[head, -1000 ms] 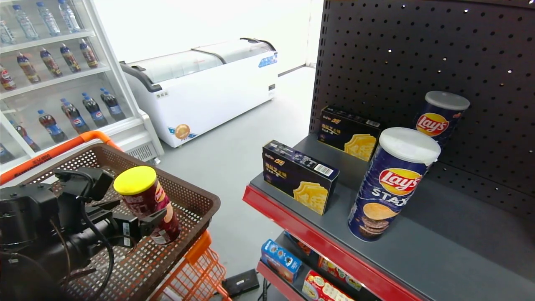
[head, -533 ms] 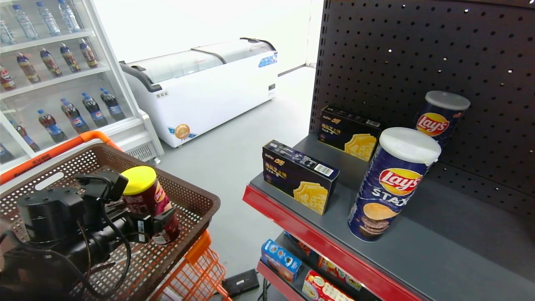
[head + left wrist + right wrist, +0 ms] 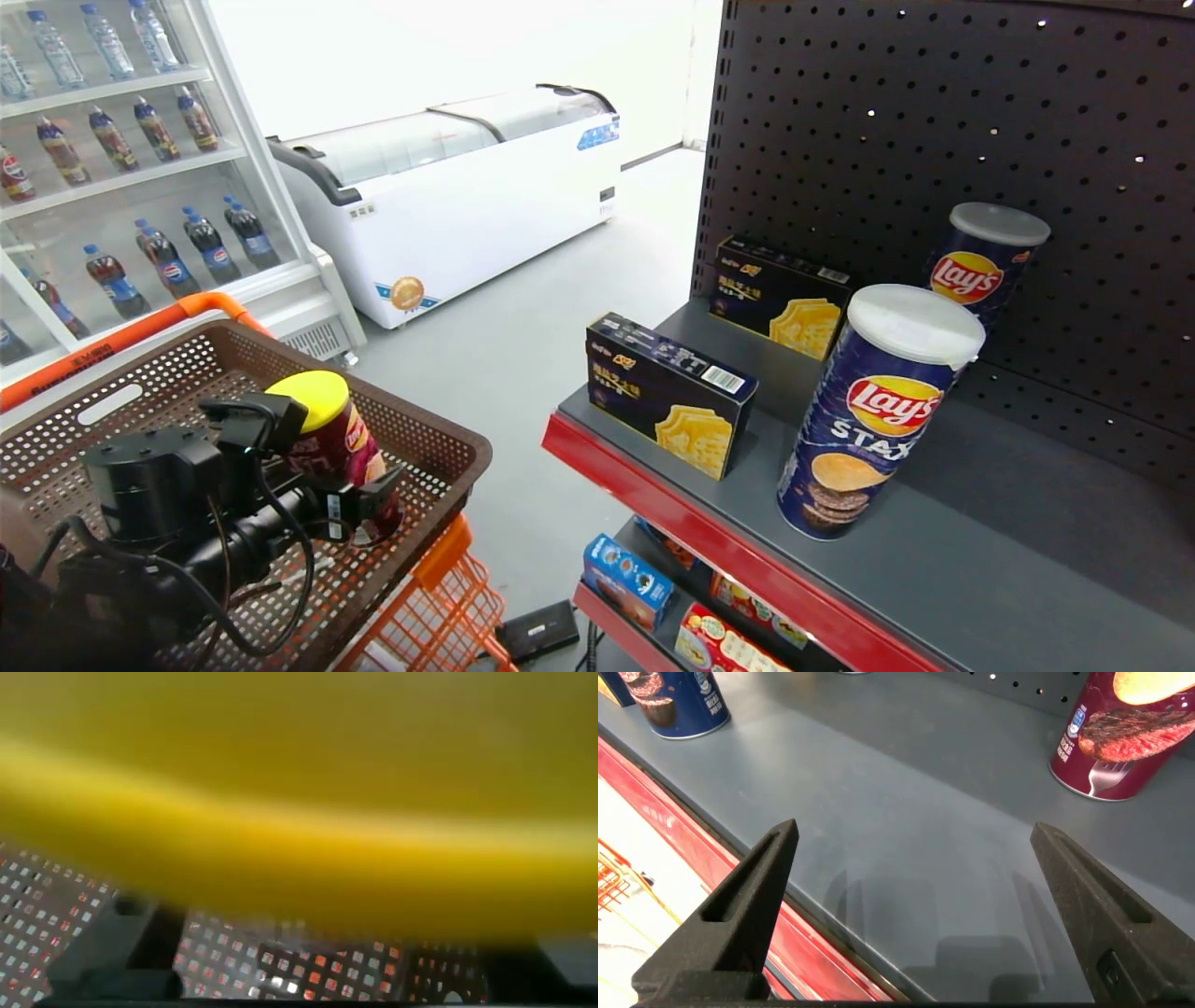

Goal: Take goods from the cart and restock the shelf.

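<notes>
One red can (image 3: pixel 338 446): a snack tube with a yellow lid (image 3: pixel 308 390), standing a little tilted in the near right corner of the brown basket (image 3: pixel 457 446).
Left gripper (image 3: pixel 362 493): down inside the basket, right up against the tube's lower half; from here I cannot tell whether it is clamped on it or loose. Its own camera sits so close under the lid that the yellow is a blur, with basket mesh below.
Basket: perforated plastic, sitting on top of an orange cart (image 3: pixel 140 325).
Right gripper (image 3: pixel 915 833): jaws spread wide with nothing between them, hanging over bare grey shelf (image 3: pixel 943 569) near its red front edge (image 3: pixel 709 546).
Shelf stock: two dark blue tubes with white lids, one at the front (image 3: pixel 873 420) and one against the black pegboard (image 3: pixel 934 112) behind (image 3: pixel 982 257); two dark boxes, front (image 3: pixel 667 392) and back (image 3: pixel 780 299).
Also on the shelf: a dark red tube (image 3: pixel 1120 737) in the right wrist view, well apart from the gripper.
Room: a white chest freezer (image 3: pixel 467 196) and a drinks fridge (image 3: pixel 121 159) beyond the cart.
</notes>
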You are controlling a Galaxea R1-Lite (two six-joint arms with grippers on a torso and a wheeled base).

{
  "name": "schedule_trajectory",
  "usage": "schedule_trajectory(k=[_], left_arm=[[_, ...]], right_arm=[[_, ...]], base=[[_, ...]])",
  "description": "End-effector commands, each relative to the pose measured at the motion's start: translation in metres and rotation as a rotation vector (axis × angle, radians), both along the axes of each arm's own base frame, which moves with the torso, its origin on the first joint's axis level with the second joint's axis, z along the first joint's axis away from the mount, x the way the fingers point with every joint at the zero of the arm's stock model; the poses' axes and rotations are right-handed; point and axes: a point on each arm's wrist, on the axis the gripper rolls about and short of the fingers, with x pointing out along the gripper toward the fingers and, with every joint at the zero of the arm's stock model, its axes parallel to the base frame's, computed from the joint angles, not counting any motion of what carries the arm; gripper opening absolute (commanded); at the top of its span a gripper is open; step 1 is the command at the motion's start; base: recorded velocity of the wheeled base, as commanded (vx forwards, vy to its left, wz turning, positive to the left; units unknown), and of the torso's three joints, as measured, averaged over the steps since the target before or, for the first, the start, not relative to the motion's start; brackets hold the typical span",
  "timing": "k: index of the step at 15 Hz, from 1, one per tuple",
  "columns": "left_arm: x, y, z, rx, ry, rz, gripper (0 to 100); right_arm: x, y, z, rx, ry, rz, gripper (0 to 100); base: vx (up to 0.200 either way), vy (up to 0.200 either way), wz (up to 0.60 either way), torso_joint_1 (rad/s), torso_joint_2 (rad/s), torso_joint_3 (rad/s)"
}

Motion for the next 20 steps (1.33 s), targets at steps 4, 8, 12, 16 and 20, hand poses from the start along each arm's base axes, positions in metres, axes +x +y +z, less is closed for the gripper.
schedule_trajectory(k=[4, 8, 12, 16, 20], left_arm=[[0.002, 0.006, 0.0, 0.015, -0.002, 0.017, 0], [-0.003, 0.005, 0.03, 0.061, -0.12, -0.022, 0], [-0.024, 0.001, 0.072, 0.027, -0.134, -0.154, 0], [-0.047, -0.004, 0.099, -0.012, -0.135, -0.294, 0], [-0.052, -0.005, 0.126, -0.014, -0.215, -0.322, 0]], right_arm=[[0.0, 0.0, 0.0, -0.001, 0.0, 0.0, 100], [0.0, 0.0, 0.0, -0.001, 0.0, 0.0, 100], [0.0, 0.0, 0.0, -0.001, 0.0, 0.0, 100], [0.0, 0.0, 0.0, -0.001, 0.0, 0.0, 100], [0.0, 0.0, 0.0, -0.001, 0.0, 0.0, 100]], base=[[0.0, 0.0, 0.0, 0.0, 0.0, 0.0], [0.0, 0.0, 0.0, 0.0, 0.0, 0.0], [0.0, 0.0, 0.0, 0.0, 0.0, 0.0], [0.0, 0.0, 0.0, 0.0, 0.0, 0.0], [0.0, 0.0, 0.0, 0.0, 0.0, 0.0]])
